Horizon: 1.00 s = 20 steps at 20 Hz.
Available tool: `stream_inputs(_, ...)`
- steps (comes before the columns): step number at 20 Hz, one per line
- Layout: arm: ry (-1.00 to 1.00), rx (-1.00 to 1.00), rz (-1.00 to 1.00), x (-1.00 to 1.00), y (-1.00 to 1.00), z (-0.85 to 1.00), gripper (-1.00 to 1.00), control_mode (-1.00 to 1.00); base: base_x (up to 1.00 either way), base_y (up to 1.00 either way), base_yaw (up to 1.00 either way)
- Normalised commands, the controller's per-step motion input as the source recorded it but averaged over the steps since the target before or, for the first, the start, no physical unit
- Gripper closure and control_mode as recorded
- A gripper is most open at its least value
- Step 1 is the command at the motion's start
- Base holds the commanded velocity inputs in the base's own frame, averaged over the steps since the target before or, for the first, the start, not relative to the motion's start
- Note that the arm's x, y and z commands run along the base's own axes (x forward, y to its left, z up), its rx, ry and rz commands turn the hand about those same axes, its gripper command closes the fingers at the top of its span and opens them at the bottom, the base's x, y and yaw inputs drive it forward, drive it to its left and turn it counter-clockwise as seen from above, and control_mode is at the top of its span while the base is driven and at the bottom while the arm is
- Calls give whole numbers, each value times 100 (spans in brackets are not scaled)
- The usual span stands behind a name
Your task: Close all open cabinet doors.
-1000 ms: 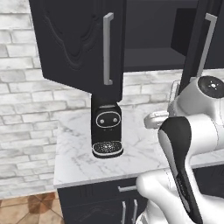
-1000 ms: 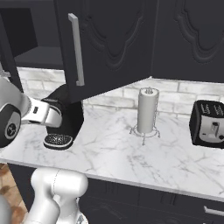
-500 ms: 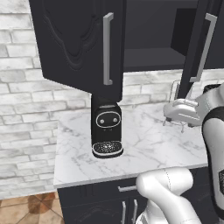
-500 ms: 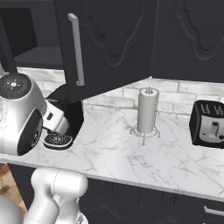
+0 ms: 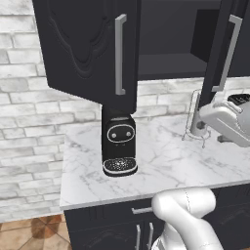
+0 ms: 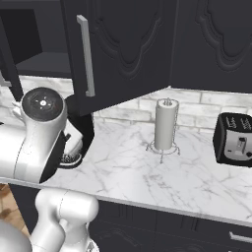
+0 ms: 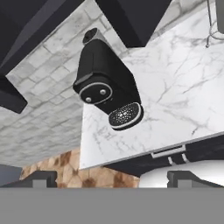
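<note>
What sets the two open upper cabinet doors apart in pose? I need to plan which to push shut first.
The left cabinet door shows its carved front broadly to the left base view, swung out over the coffee machine. The right cabinet door stands nearly edge-on there, a narrow strip beside the paper towel holder. Both are matte black with a long vertical silver bar handle, and both leave the same dark shelf exposed.

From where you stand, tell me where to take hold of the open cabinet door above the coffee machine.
Probably best by the silver bar handle on the open cabinet door: it runs vertically and stands off the panel near the free edge. Bring the open gripper in from the front, one finger on each side of the bar.
</note>
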Motion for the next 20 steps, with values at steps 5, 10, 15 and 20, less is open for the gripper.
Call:
stream_inputs(5, 10, 7, -5, 2, -24, 7, -100, -100, 0, 0, 0)
stream_inputs(10, 13, 6, -4, 1, -37, 6, -100, -100, 0, 0, 0)
stream_inputs(15, 2, 4, -5, 5, -40, 2, -100, -100, 0, 0, 0)
stream_inputs(20, 0, 5, -4, 4, -42, 0, -100, -100, 0, 0, 0)
